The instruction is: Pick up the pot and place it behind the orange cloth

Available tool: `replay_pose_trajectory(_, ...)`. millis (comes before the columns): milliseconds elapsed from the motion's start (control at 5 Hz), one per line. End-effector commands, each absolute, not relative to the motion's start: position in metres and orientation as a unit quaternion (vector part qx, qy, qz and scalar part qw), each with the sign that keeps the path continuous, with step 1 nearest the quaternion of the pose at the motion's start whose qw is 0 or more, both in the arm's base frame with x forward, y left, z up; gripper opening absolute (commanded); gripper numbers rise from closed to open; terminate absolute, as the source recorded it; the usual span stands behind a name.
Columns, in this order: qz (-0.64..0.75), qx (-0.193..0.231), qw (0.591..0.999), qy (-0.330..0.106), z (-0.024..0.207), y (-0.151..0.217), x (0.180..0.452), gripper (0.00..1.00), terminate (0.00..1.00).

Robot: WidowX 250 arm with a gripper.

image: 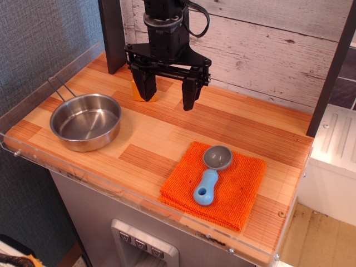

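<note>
The pot (pixel 86 121) is a shallow shiny steel pan standing empty at the left of the wooden table, its wire loop handle (pixel 58 88) pointing back left. The orange cloth (pixel 236 186) lies flat at the front right. My gripper (pixel 168 95) hangs open and empty above the back middle of the table, to the right of and behind the pot, well apart from it.
A small scoop (pixel 211 172) with a grey bowl and blue handle lies on the cloth. A yellow-orange wedge (pixel 137 92) stands behind my finger nearer the pot. A clear rim (pixel 139 203) edges the table's front and left. A wooden plank wall (pixel 267 50) closes the back.
</note>
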State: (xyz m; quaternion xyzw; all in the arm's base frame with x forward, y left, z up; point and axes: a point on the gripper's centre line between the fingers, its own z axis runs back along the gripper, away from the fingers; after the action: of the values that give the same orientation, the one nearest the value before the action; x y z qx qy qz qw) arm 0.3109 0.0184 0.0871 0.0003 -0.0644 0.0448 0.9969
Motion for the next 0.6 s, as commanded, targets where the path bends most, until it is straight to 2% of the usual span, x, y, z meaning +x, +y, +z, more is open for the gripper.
replay_pose_trajectory(0,0.045,0.000,0.997,-0.064,0.087,0.018,0.311,1.00,0.00)
replay_pose_trajectory(400,0.067,0.004,0.996,-0.062,0.079,0.049,0.289,1.00,0.00)
